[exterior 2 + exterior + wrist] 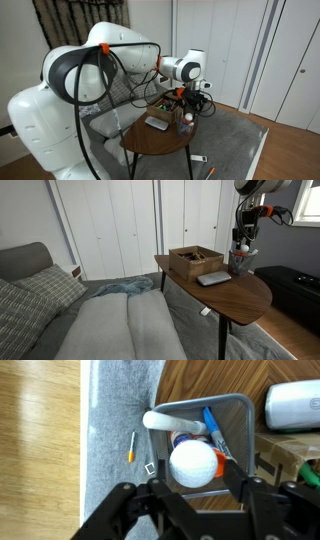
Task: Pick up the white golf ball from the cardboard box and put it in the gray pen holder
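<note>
White closet doors (120, 220) and a grey sofa (90, 320) frame a rounded wooden side table (240, 298). On it stand a shallow brown cardboard box (195, 260), a flat grey rectangular slab (213, 278) and a small upright grey pen holder (239, 260). The robot's black gripper (243, 242) hangs directly above the holder. In the wrist view, the white golf ball (195, 462) sits at the holder's (243, 430) mouth, beside a blue pen (212, 428) and a white marker (170, 422). The gripper (195, 488) has its fingertips close on either side of the ball; they do not grip it. An orange pen (131, 446) lies on the grey carpet (120, 410).
</note>
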